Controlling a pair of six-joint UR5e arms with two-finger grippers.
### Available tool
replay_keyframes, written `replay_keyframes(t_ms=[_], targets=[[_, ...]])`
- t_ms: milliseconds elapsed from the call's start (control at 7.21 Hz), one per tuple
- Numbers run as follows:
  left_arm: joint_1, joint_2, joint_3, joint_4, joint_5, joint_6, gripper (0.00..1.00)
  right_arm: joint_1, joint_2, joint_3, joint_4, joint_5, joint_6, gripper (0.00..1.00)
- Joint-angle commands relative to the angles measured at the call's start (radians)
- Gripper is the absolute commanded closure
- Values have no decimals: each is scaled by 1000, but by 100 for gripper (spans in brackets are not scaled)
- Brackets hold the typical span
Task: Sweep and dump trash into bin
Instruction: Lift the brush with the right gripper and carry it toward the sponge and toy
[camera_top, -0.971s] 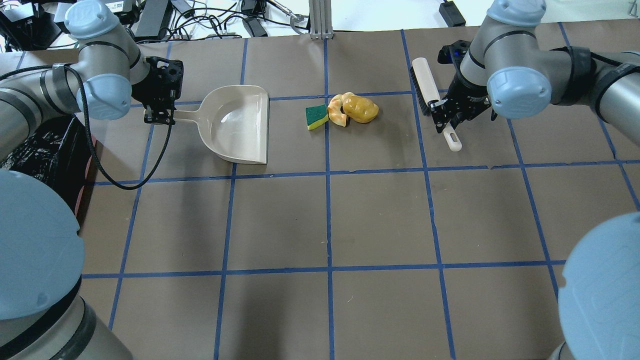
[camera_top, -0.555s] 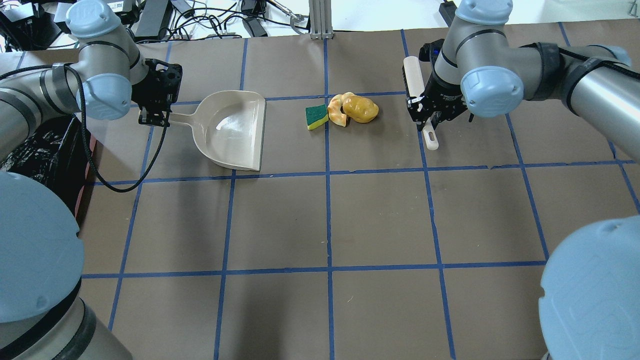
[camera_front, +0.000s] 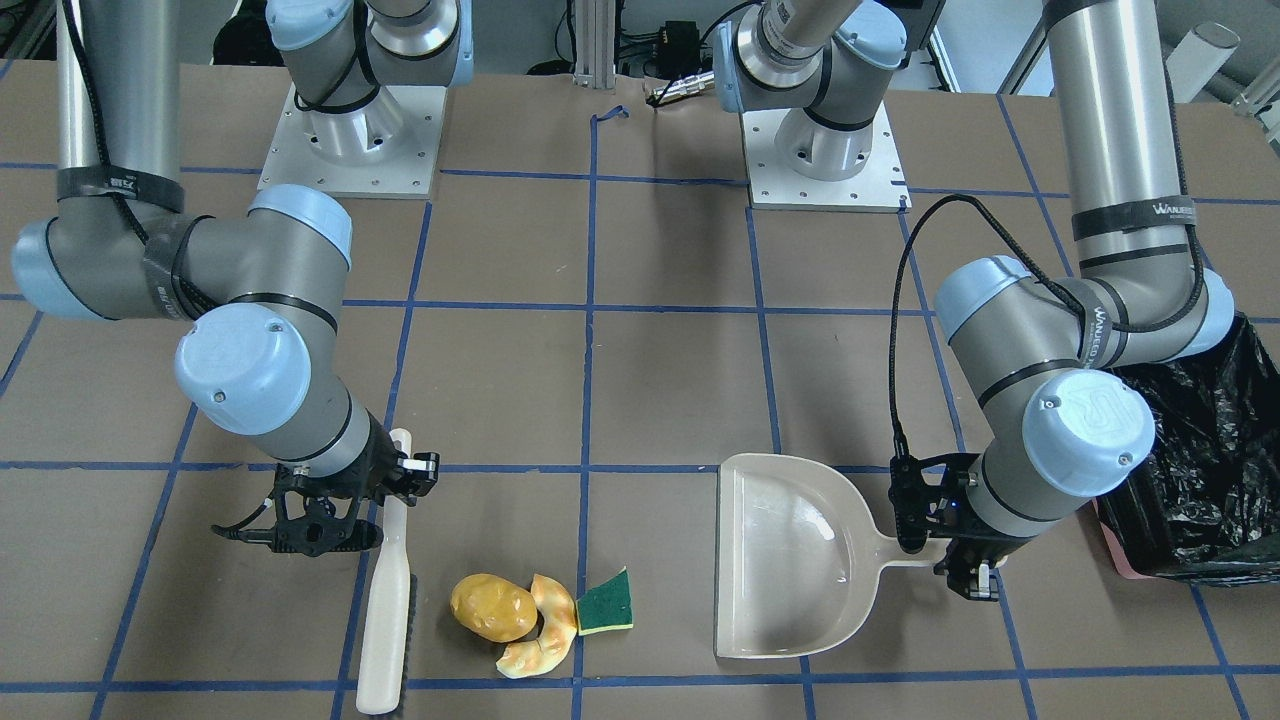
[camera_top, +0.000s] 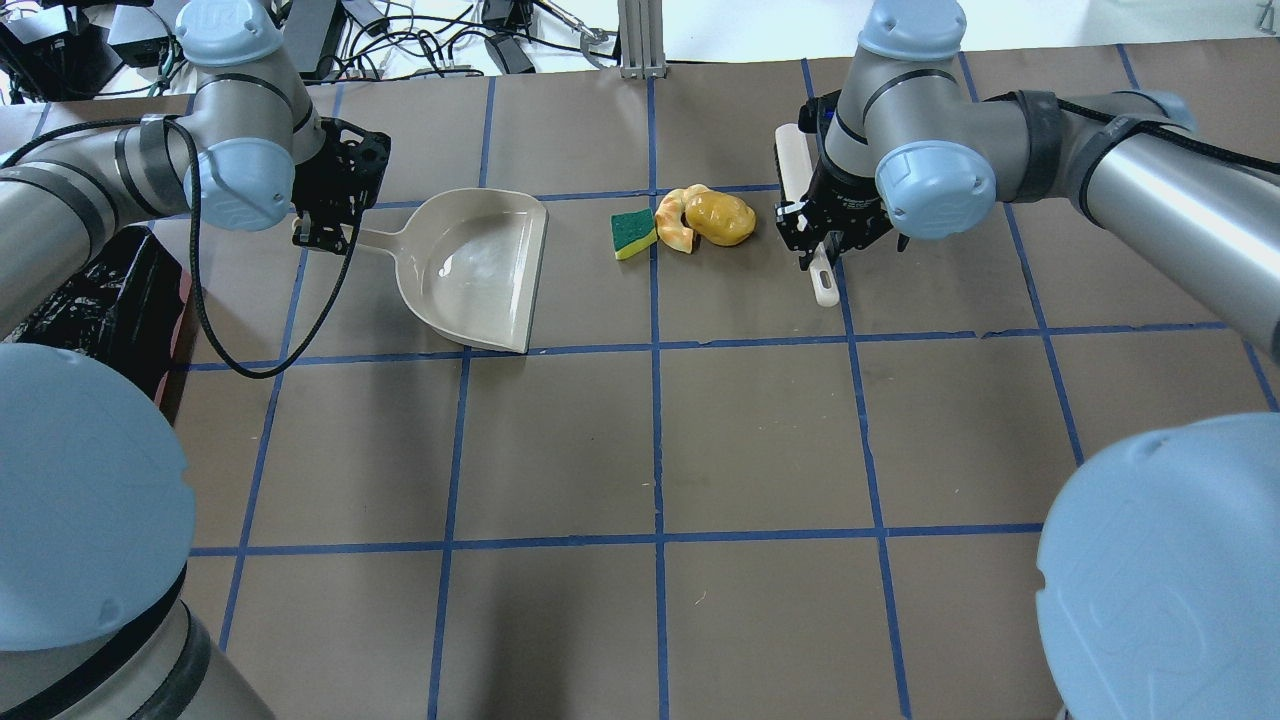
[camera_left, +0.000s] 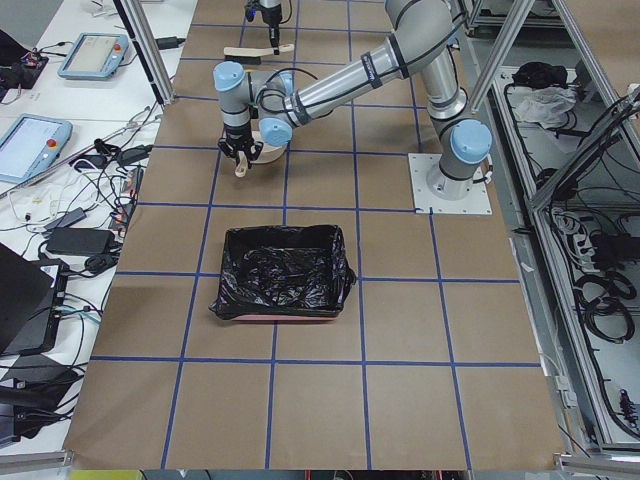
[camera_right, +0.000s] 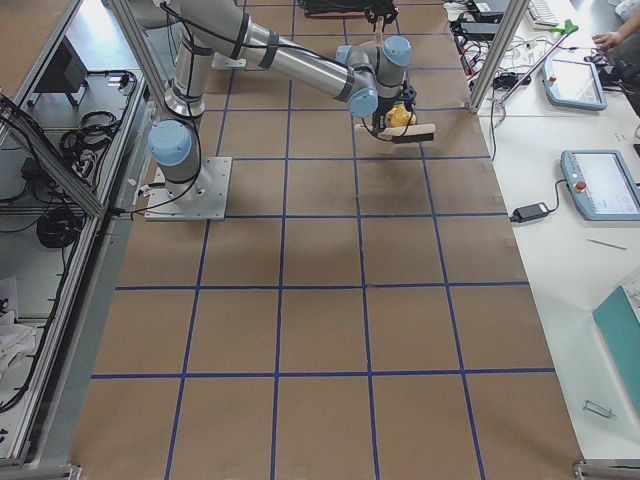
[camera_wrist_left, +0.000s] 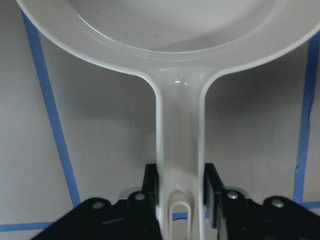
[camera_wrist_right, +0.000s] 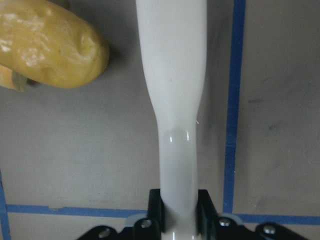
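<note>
brush (camera_front: 385, 605) moved up beside trash (camera_top: 684, 224) | trash on table (camera_top: 760, 440), outside dustpan (camera_top: 480, 265) | bin (camera_left: 280, 275) bag-lined

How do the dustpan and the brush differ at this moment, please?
The dustpan is a broad, shallow beige scoop; the brush is long, narrow and whiter, with dark bristles. The dustpan is in the left gripper, the brush in the right gripper. The dustpan's open edge sits apart from the sponge wedge; the brush is close beside the potato-like lump. Both are held by the handle.
</note>
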Motion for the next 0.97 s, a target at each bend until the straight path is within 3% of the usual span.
replay_keyframes(t_ms=[0, 833], targets=[[2, -6, 8, -3, 1, -18, 100, 50, 17, -22, -3, -13, 24, 99], [11, -15, 22, -5, -19, -64, 100, 107, 40, -20, -2, 3, 150, 99]])
